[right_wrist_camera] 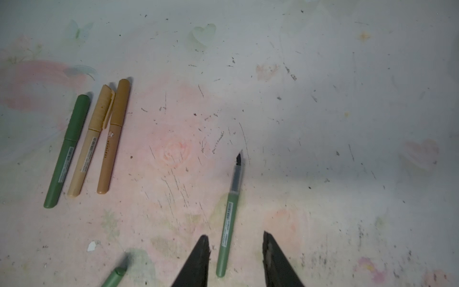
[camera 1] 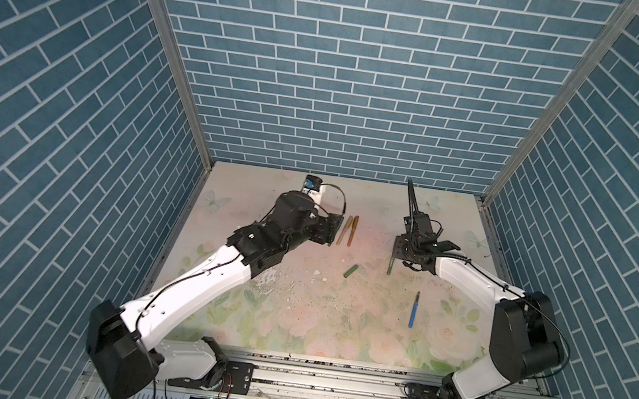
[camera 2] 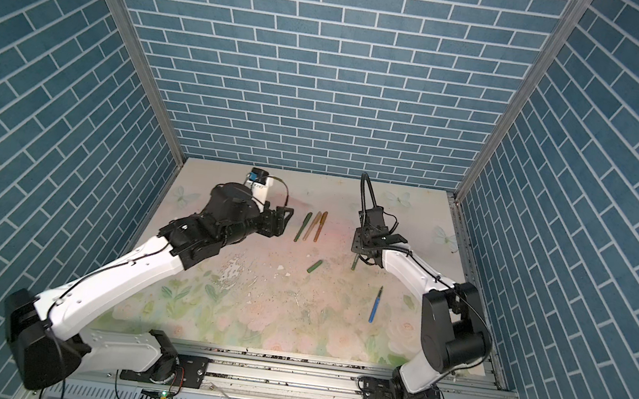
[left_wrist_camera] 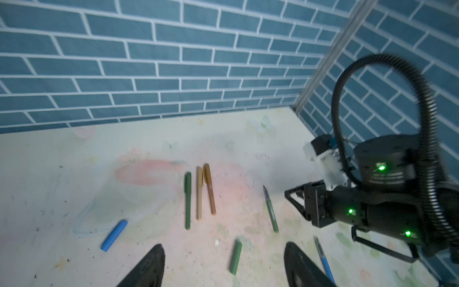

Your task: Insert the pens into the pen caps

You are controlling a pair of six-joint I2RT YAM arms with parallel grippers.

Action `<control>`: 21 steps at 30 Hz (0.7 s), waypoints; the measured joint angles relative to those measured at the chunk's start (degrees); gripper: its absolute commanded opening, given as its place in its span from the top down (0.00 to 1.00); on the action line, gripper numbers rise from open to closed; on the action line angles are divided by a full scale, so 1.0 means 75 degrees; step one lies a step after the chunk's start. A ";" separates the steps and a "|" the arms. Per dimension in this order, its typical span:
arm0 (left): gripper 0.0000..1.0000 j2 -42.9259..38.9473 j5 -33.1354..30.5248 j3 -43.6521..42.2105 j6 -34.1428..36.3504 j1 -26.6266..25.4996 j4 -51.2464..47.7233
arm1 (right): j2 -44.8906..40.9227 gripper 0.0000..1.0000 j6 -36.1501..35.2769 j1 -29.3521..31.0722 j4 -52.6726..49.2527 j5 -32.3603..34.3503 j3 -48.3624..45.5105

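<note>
Right hand released, hovering above uncapped green pen flat on surface, not touching. Left hand released, wide, empty. Elsewhere: three capped pens side by side; green cap, blue cap, blue pen loose.

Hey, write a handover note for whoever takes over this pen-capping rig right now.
Left hand: open, empty.
Right hand: open, above the uncapped green pen, which lies on the table.
Done: green capped pen, tan capped pen, brown capped pen, side by side.
Left: uncapped green pen into green cap; blue pen into blue cap; all loose on the table.
</note>
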 measured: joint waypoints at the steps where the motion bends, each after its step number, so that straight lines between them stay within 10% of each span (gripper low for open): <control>1: 0.19 -0.0184 0.0000 -0.0364 -0.0114 0.0137 0.0376 | 0.0274 0.63 0.0003 -0.0020 -0.0178 -0.0047 0.0306; 21: 0.21 -0.0577 0.1504 -0.1565 -0.1638 0.0711 0.1982 | 0.2757 0.73 0.0178 -0.0187 -0.2935 -0.0697 0.2620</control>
